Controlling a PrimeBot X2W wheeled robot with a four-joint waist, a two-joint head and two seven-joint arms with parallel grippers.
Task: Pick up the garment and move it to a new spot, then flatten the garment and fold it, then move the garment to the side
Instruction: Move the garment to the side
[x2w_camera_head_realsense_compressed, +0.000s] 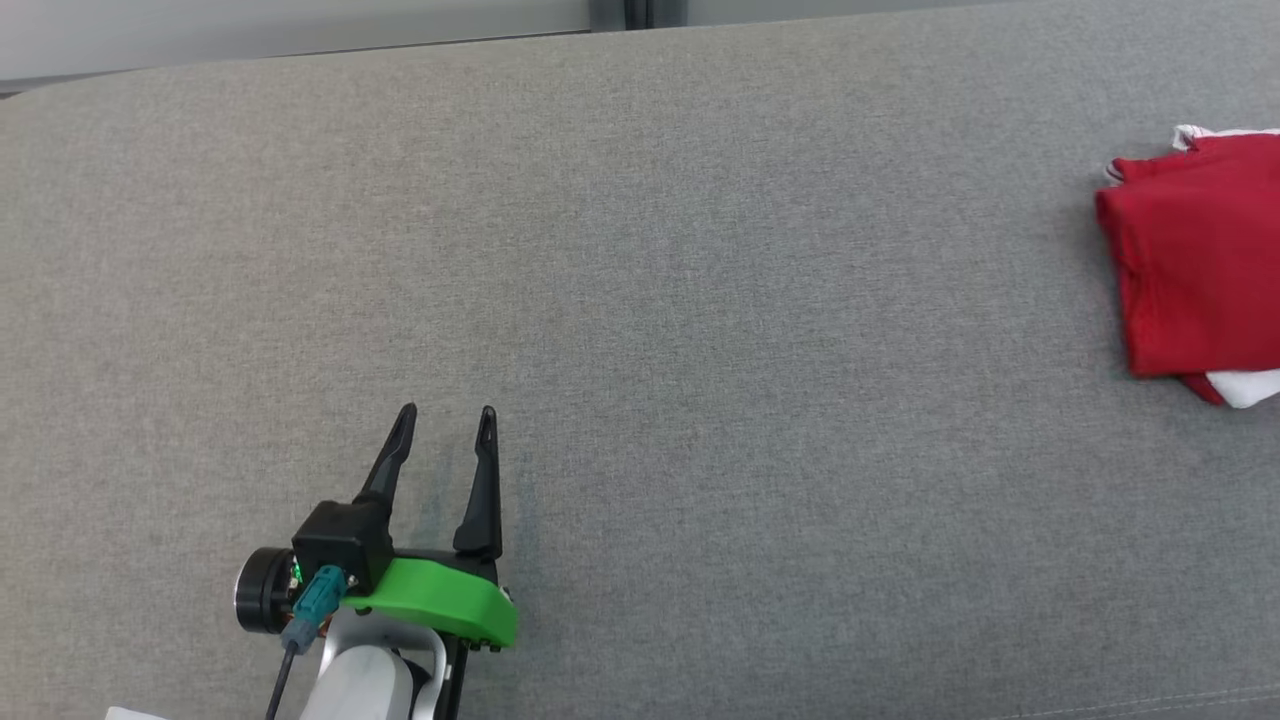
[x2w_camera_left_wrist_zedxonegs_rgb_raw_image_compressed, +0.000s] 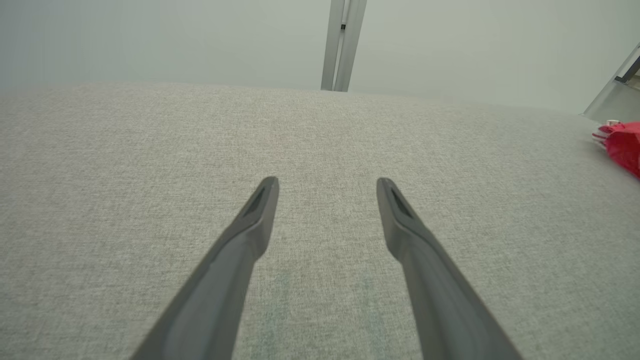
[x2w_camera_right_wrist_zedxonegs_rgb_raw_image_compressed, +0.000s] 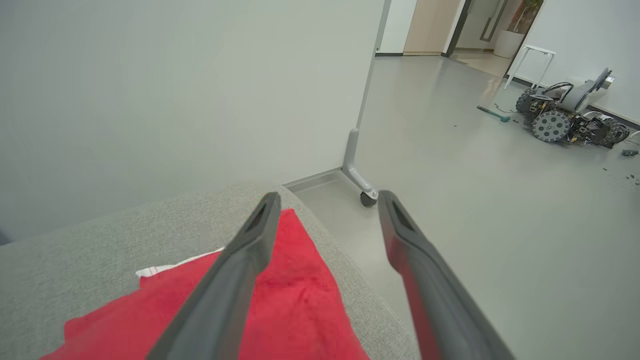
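Grey woven surface (x2w_camera_head_realsense_compressed: 640, 250) stretches wide, and the folded red garment (x2w_camera_head_realsense_compressed: 1195, 270), white peeking at its edges, sits far off to the right of the left gripper (x2w_camera_head_realsense_compressed: 446, 412), whose fingers stand spread over bare cloth with nothing between them. The right gripper (x2w_camera_right_wrist_zedxonegs_rgb_raw_image_compressed: 328, 196) is the near one: fingers parted, empty, with the garment right beneath them at the surface's edge. It looks parked aside already, so any last nudge belongs to the right arm.
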